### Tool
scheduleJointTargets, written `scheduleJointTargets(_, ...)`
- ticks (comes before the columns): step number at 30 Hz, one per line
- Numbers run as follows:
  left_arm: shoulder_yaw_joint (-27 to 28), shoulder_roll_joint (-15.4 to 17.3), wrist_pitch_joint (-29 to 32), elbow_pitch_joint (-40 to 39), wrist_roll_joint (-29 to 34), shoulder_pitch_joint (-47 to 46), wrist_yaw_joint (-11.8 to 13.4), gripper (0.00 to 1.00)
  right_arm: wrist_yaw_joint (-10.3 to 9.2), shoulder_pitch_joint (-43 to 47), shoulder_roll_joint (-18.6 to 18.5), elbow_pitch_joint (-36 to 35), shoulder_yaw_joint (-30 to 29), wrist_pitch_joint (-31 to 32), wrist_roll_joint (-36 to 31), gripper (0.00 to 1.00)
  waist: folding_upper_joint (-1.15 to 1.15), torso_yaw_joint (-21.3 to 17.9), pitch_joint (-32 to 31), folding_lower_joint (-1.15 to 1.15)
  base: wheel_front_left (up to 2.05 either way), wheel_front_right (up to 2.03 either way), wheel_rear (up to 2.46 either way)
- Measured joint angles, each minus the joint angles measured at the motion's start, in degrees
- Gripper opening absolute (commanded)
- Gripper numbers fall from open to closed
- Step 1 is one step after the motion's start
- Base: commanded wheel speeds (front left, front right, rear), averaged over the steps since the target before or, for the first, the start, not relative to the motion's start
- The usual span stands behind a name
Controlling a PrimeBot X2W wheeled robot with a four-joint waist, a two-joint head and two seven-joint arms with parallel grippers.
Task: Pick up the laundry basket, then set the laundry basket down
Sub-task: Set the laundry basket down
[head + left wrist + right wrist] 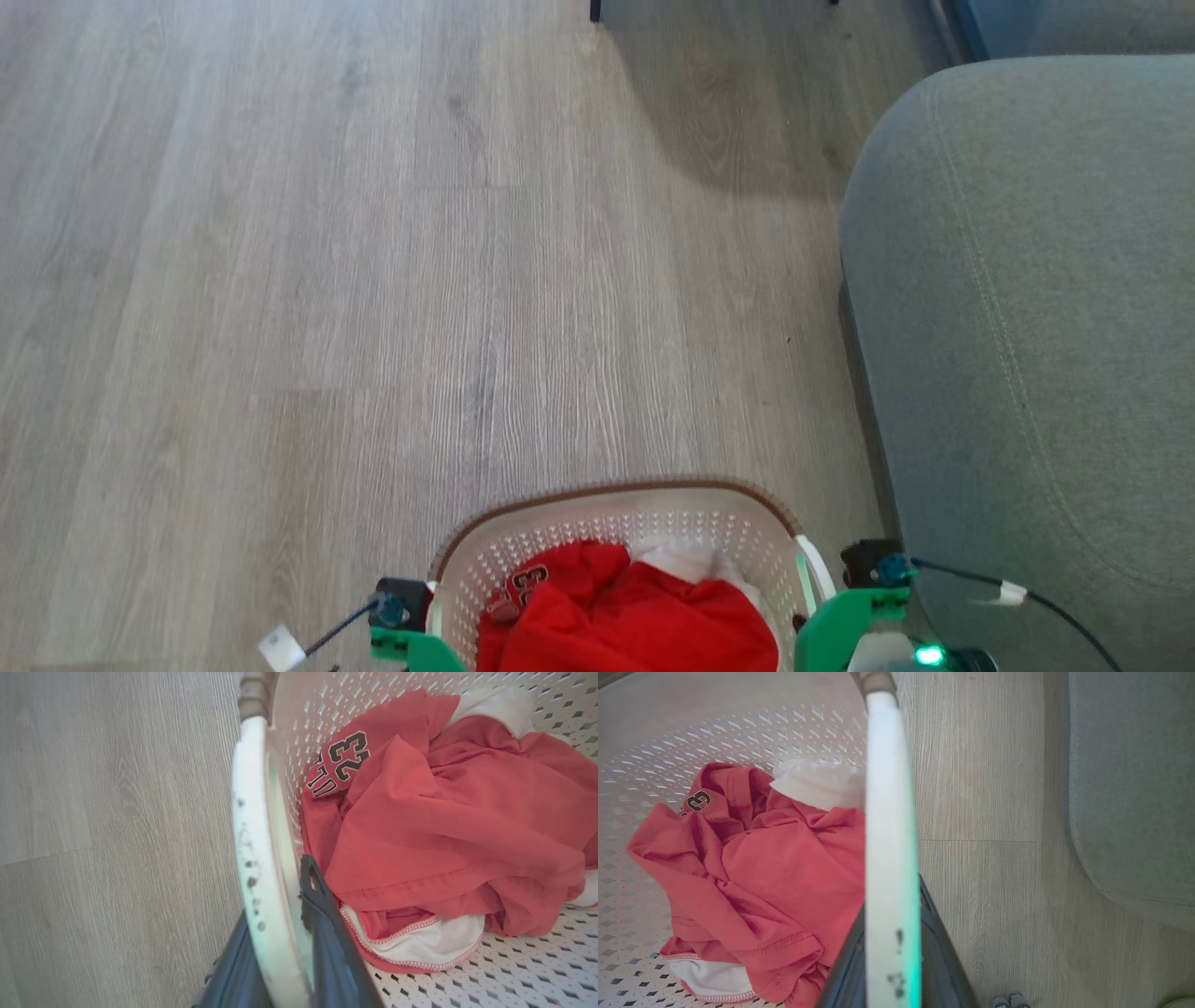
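We note a pale grey-brown wood-plank floor (373, 280) across most of the head view. On the right stands a grey upholstered sofa (1027, 327) with a stitched seam along its rounded edge. A dark furniture leg (596, 9) touches the floor at the top edge, with a soft shadow (728, 112) just beside it.

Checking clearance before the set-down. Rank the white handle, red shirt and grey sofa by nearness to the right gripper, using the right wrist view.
1. White handle: clamped in the right gripper.
2. Red shirt: just left, inside the laundry basket.
3. Grey sofa: far right, across the floor.
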Motion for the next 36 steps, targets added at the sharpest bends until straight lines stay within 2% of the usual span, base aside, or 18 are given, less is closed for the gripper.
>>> scheduleJointTargets(15,0.5,0.0,-2.7,0.3,-0.8,-11.2,0.5,0.00,0.00,-12.3,0.0,1.5,1.4,-2.1,0.8,0.00,0.00,-0.6,9.8,0.01,0.00,0.00,0.00)
scheduleJointTargets(26,1.4,0.5,-4.5,0.5,-0.8,-25.7,0.5,0.00,0.00,-27.3,-0.2,3.1,1.2,-3.6,0.4,0.00,0.00,-0.6,23.6,0.02,0.00,0.00,0.00)
scheduleJointTargets(36,1.5,0.7,-5.7,0.6,0.4,-37.3,1.0,0.00,0.00,-38.6,-0.7,4.2,-1.6,-4.2,-2.3,0.00,0.00,0.1,37.4,0.02,0.00,0.00,0.00)
